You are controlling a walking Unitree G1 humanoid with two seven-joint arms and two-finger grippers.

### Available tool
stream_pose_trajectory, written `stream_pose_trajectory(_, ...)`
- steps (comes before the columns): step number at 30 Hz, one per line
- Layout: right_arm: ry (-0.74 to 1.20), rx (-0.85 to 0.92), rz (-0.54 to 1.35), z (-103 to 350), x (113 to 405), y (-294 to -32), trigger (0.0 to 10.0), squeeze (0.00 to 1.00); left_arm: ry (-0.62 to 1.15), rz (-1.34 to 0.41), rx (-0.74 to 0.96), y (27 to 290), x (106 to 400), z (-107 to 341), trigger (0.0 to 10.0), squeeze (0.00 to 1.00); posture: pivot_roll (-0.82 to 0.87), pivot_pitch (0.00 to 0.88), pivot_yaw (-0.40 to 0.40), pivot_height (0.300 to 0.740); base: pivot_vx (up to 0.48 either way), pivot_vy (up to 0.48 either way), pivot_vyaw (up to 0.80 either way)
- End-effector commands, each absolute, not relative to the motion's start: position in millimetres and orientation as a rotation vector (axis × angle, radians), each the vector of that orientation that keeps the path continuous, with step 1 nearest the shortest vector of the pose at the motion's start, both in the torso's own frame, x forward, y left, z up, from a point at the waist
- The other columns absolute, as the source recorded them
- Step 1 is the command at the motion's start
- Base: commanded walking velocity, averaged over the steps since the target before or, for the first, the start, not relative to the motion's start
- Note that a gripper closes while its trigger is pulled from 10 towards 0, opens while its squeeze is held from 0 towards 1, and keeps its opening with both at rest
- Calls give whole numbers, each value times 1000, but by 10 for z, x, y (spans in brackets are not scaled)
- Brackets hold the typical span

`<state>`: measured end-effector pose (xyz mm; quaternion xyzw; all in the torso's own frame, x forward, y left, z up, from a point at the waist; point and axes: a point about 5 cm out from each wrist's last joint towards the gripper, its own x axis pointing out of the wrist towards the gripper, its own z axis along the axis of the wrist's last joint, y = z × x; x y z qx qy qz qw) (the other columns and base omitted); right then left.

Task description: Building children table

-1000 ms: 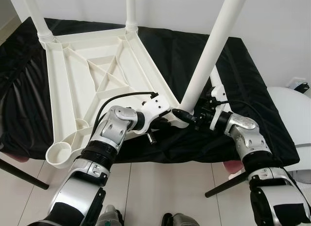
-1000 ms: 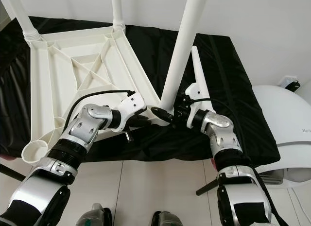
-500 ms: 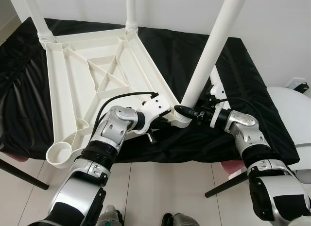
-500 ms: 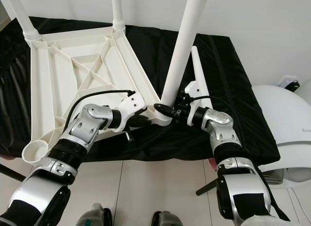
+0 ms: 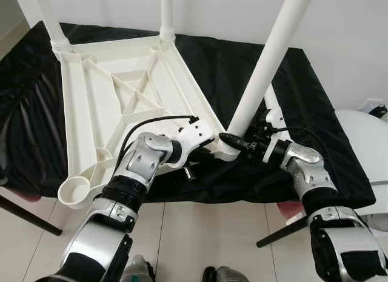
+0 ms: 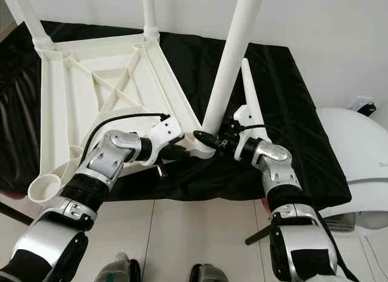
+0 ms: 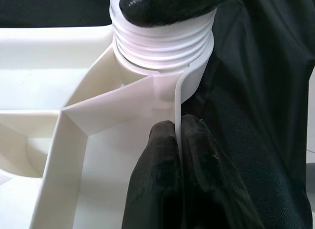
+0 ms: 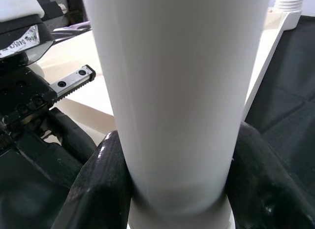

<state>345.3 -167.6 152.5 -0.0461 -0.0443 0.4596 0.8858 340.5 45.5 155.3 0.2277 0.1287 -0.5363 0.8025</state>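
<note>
The white plastic table top (image 5: 121, 100) lies upside down on a black cloth (image 5: 303, 82). Two white legs stand in its far corner sockets (image 5: 57, 42). A third white leg (image 5: 267, 57) stands tilted in the near right socket (image 7: 162, 47). My right gripper (image 8: 177, 189) is shut on this leg just above the socket, one finger (image 8: 98, 184) on each side. My left gripper (image 7: 178, 126) is shut on the table top's thin rim beside that socket. A loose white leg (image 6: 250, 88) lies on the cloth behind my right gripper (image 5: 233, 141). The near left socket (image 5: 76, 191) holds nothing.
The cloth-covered table ends just before my arms, with pale floor tiles below. A white rounded object (image 5: 364, 136) stands at the right. Dark legs (image 5: 285, 227) of the support table slant out near the floor. A white wall lies behind.
My right wrist has turned a little around the base of the tilted leg and stays shut on it. The left gripper holds the rim as before. The camera has shifted slightly.
</note>
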Motion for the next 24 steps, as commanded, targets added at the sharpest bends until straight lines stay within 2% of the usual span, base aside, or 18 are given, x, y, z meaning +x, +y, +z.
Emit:
stream_pose_trajectory(1, -114, -17, 967, 1473, 3403, -1606, 0, 0, 238, -969, 449, 514, 3478, 1531, 10000, 0, 11, 65, -49, 740, 0, 0, 0)
stream_pose_trajectory(10, -142, 23, 837, 1428, 3348, -1558, 0, 0, 239, -966, 448, 519, 3487, 1529, 10000, 0, 1, 63, -53, 740, 0, 0, 0)
stream_pose_trajectory(12, -167, 29, 748, 1424, 3319, -1509, 0, 0, 239, -963, 447, 513, 3490, 1521, 10000, 0, -1, 56, -55, 740, 0, 0, 0)
stream_pose_trajectory(14, -167, 29, 748, 1424, 3319, -1509, 0, 0, 239, -963, 447, 513, 3490, 1521, 10000, 0, -1, 56, -55, 740, 0, 0, 0)
stream_pose_trajectory(19, -181, 79, 611, 1386, 3273, -1454, 0, 0, 250, -955, 443, 526, 3498, 1478, 10000, 0, -9, 50, -54, 740, 0, 0, 0)
stream_pose_trajectory(24, -149, 126, 479, 1324, 3194, -1308, 0, 0, 258, -954, 439, 525, 3498, 1455, 10000, 0, -13, 47, -50, 740, 0, 0, 0)
